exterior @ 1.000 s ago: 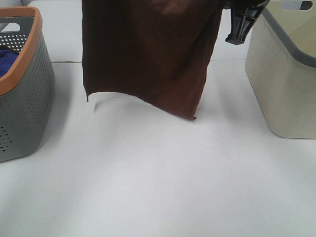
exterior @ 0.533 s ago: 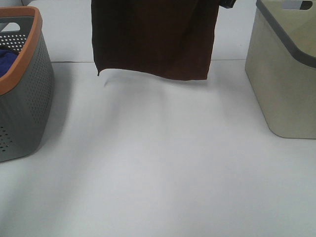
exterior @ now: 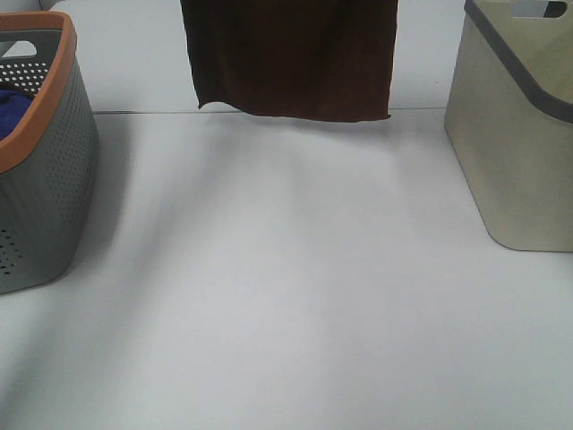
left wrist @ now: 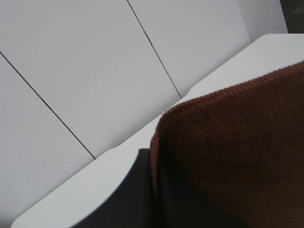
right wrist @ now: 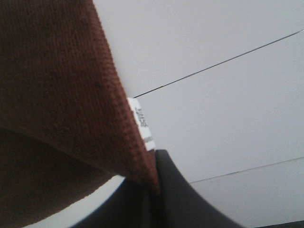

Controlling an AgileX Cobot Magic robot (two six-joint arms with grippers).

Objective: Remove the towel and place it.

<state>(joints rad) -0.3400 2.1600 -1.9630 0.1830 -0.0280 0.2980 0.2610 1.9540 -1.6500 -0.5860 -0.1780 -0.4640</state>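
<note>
The dark brown towel (exterior: 291,58) hangs spread flat at the top middle of the exterior high view, above the far part of the white table (exterior: 286,296). Its lower hem is level and clear of the surface, and its upper part runs out of frame. Neither gripper appears in that view. In the left wrist view my left gripper (left wrist: 153,164) is shut on one corner of the towel (left wrist: 237,152). My right gripper (right wrist: 153,187) is shut on another corner of the towel (right wrist: 47,95), beside its small white label (right wrist: 142,126).
A grey perforated basket with an orange rim (exterior: 49,179) stands at the left edge, with a blue cloth (exterior: 12,107) inside. A beige bin with a grey rim (exterior: 519,152) stands at the right. White wall panels lie behind the table.
The towel has risen. Its lower edge went from a slanted sag near the table to a level hem high up. The right gripper has left the top of the exterior view.
</note>
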